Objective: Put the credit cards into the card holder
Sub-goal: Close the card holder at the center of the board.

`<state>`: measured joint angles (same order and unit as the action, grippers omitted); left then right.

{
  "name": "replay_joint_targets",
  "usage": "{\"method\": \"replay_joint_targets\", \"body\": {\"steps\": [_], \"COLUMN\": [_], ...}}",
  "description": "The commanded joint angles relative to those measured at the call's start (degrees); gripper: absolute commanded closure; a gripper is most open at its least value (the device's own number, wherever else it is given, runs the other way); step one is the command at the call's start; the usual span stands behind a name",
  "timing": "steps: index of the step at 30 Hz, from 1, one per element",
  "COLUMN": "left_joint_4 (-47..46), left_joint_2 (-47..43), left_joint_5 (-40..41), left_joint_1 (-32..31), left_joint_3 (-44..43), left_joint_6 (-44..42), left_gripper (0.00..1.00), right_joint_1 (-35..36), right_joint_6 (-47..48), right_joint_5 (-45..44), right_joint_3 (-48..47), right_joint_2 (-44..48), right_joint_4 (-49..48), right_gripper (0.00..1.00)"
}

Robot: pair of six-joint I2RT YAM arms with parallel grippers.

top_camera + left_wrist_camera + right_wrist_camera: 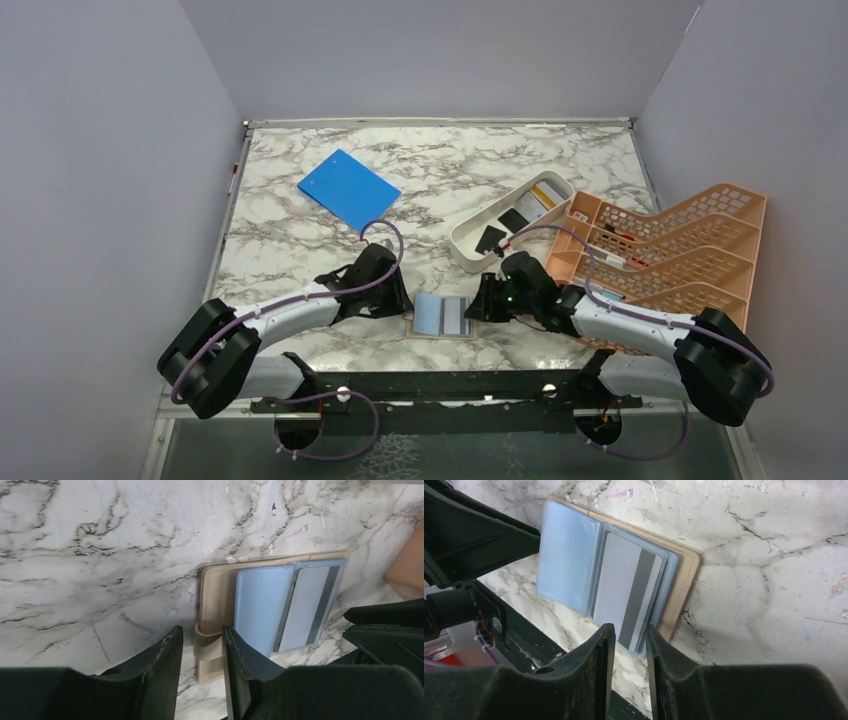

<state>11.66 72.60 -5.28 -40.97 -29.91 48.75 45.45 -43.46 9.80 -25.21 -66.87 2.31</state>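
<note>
From above, the card holder (443,316) lies open and flat on the marble table (300,240), close to its near edge. The left gripper (400,300) is just beside its left side and the right gripper (478,308) just beside its right. Farther back on the right, a white tray (462,250) holds loose credit cards (515,217) (two black ones at the near end, paler ones at the far end). The tray sits next to an orange rack (680,240), and a blue board (348,188) lies well apart at the back left. In the left wrist view the holder's tan clasp strap (207,647) sticks out between the left fingers (162,665). They stand apart with marble showing beside the strap, so nothing is pinched. A light blue sleeve (260,605) and a striped grey card (307,605) fill the open holder. In the right wrist view the right jaws are likewise spread, straddling the near corner of the clear pocket that holds the striped grey card. Whether a finger touches the plastic is hard to tell from this angle.
</note>
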Motion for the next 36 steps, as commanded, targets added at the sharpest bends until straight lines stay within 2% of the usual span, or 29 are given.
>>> {"method": "replay_joint_targets", "body": {"steps": [1,16,18,24,31,36], "left_joint_4": [-4.69,-5.06,-5.29,-8.5,-10.09,-18.89], "left_joint_2": [1.1,-1.49,-1.66,-0.49,-6.69,-11.47], "left_joint_5": [-4.18,-7.64,-8.21,-12.65,-16.02,-20.12], "left_joint_1": [0.04,-0.42,-0.42,-0.43,-0.43,-0.43], "left_joint_3": [1.78,4.46,4.4,4.62,2.33,3.6], "left_joint_6": [1.1,2.4,2.27,2.38,3.92,7.45], "left_gripper": [0.62,0.6,0.67,0.99,1.0,1.0], "right_joint_1": [0.49,0.51,0.5,0.51,0.87,2.07], "right_joint_6": [0.29,-0.08,-0.08,-0.37,-0.72,-0.95], "right_joint_5": [-2.36,-2.02,-1.79,-0.98,0.86,0.57], "right_joint_3": [0.97,3.15,3.27,3.58,4.37,3.69], "right_joint_2": [-1.81,-5.68,-5.99,-6.94,-7.2,-9.51], "right_joint_4": [-2.63,-6.39,-6.81,-8.22,-11.67,-12.9], "right_gripper": [0.66,0.67,0.67,0.68,0.69,0.69]}}
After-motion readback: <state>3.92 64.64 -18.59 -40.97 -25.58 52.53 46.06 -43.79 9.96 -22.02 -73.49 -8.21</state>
